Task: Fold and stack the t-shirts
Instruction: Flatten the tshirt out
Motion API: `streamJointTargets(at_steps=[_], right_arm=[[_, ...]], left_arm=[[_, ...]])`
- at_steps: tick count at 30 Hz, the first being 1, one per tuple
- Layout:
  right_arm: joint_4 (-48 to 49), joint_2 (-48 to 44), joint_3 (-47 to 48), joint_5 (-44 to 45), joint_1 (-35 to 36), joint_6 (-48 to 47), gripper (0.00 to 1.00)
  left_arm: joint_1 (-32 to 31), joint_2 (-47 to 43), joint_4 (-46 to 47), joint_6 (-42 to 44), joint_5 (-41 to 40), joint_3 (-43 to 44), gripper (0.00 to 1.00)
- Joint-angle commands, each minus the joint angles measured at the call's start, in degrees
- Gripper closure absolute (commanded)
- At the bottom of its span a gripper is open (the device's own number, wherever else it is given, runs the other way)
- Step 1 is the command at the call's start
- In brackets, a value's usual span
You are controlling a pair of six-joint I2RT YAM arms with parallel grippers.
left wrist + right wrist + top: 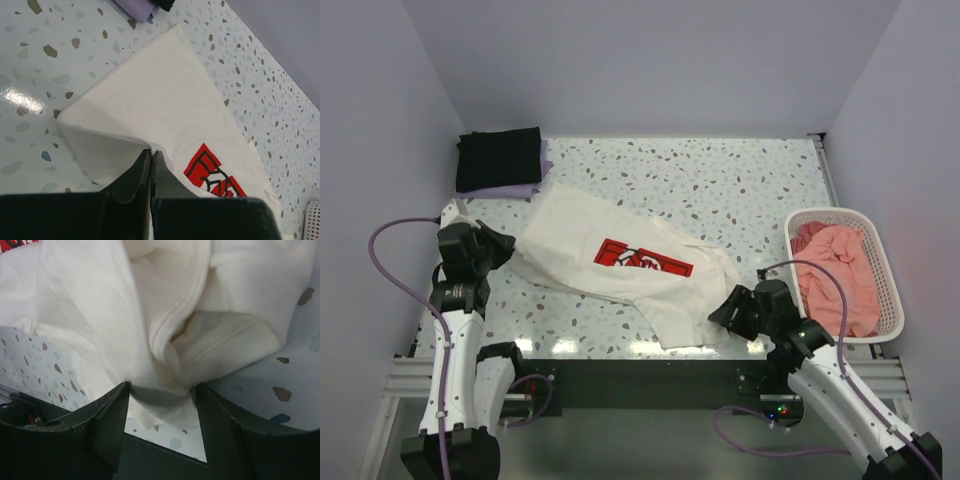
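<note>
A cream-white t-shirt (pixel 610 260) with a red square print lies spread slantwise across the speckled table. My left gripper (pixel 510 252) is shut on its left edge, the fingertips (pixel 151 151) pinching a thin lifted fold of the cream t-shirt (pixel 160 90). My right gripper (pixel 720 312) is at the shirt's lower right end. Its jaws stand wide apart (pixel 161 387), and a bunch of the cream cloth (pixel 100 305) with a hem seam lies gathered between them, touching both fingers. A folded black t-shirt (pixel 498 158) rests on a pale lavender one (pixel 535 188) at the back left.
A white slatted basket (pixel 887 280) stands at the right edge with a salmon-pink t-shirt (pixel 835 265) heaped inside. The table's near edge and dark frame run just in front of the right gripper. Walls close in the left, back and right sides.
</note>
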Motion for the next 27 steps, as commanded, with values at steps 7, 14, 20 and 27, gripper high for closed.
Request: streamJointTargets(at_steps=[7, 14, 20, 27], right_arm=[[0.0, 0.6, 1.8, 7.5, 9.7, 7.2, 0.48], [-3.8, -3.7, 2.8, 6.8, 9.8, 8.4, 0.75], [-4.4, -2.0, 6.2, 5.4, 9.9, 8.0, 1.00], [-10.7, -2.8, 17.5, 4.3, 9.8, 5.1, 0.98]], left_arm=[[0.4, 1.5, 4.7, 0.7, 0.5, -0.4, 1.00], [0.3, 2.5, 5.9, 0.9, 0.7, -1.3, 1.00], [0.3, 2.9, 6.1, 1.4, 1.0, -0.5, 1.00], [0.4, 2.5, 3.8, 1.7, 1.1, 3.7, 1.00]])
